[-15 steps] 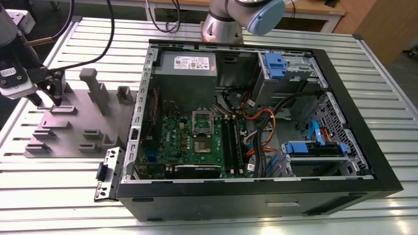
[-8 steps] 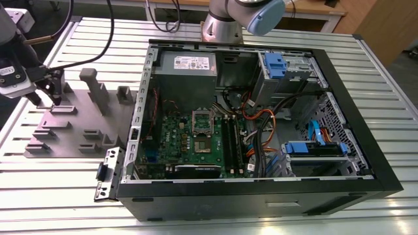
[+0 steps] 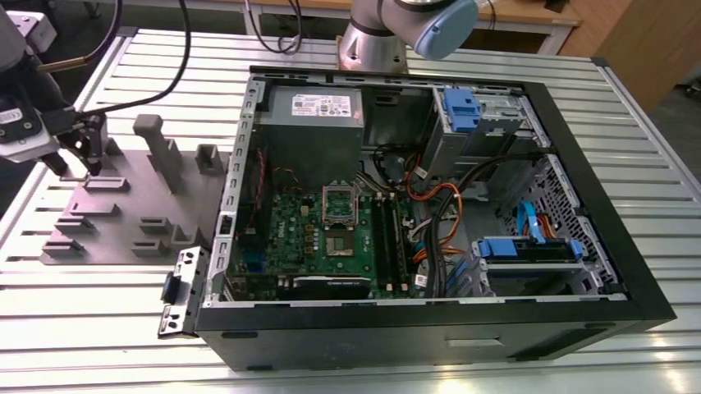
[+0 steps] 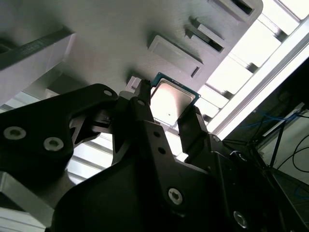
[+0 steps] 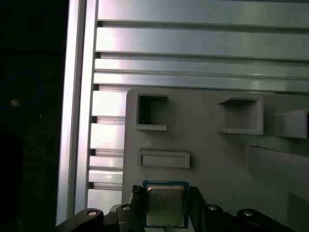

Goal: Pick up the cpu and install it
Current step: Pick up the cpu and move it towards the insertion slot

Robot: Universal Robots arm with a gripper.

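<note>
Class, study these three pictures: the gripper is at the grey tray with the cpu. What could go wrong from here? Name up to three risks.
1. The cpu is thin, with only its edges offered to the gripper, so it might tilt or slip.
2. A tall post on the tray stands beside the gripper; a sideways move could strike it.
3. The socket lies deep in the case, next to memory sticks and cables, so clearance looks tight.
</note>
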